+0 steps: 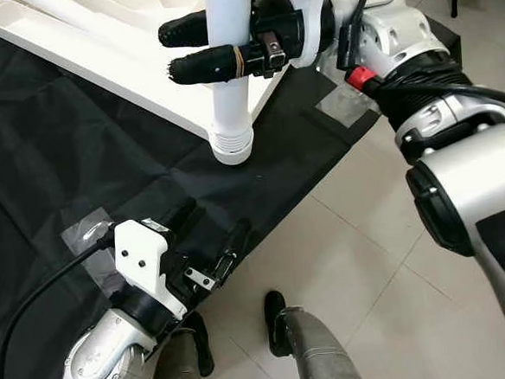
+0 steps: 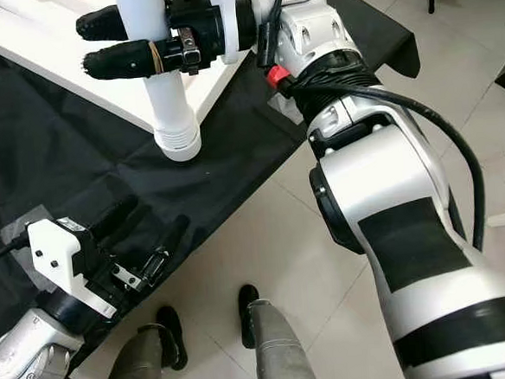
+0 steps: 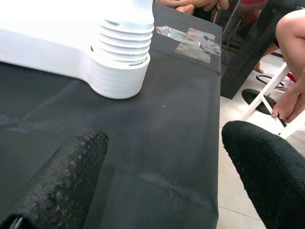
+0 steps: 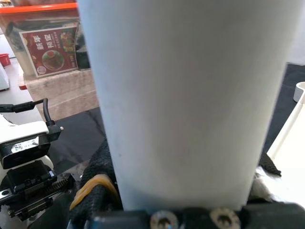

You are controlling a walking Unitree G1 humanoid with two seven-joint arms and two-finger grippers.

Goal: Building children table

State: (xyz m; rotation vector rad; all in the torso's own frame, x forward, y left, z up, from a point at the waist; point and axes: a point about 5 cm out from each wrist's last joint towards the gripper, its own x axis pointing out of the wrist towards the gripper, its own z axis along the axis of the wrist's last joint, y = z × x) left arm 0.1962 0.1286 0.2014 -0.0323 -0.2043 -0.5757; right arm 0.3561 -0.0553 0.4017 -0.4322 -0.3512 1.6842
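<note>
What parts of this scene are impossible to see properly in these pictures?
- White table leg: its top is cut off by the upper edge of both eye views.
- Tabletop: mostly beyond the frame edge.
- Right gripper: its grip hidden by the leg in the right wrist view.
- Poster: print too small to read.

silver arms with black panels; black cable [image 2: 421, 126] and red ring [image 1: 359, 76] on the right arm; white bracket [image 1: 140, 249] by the left gripper [image 1: 211, 236].
</note>
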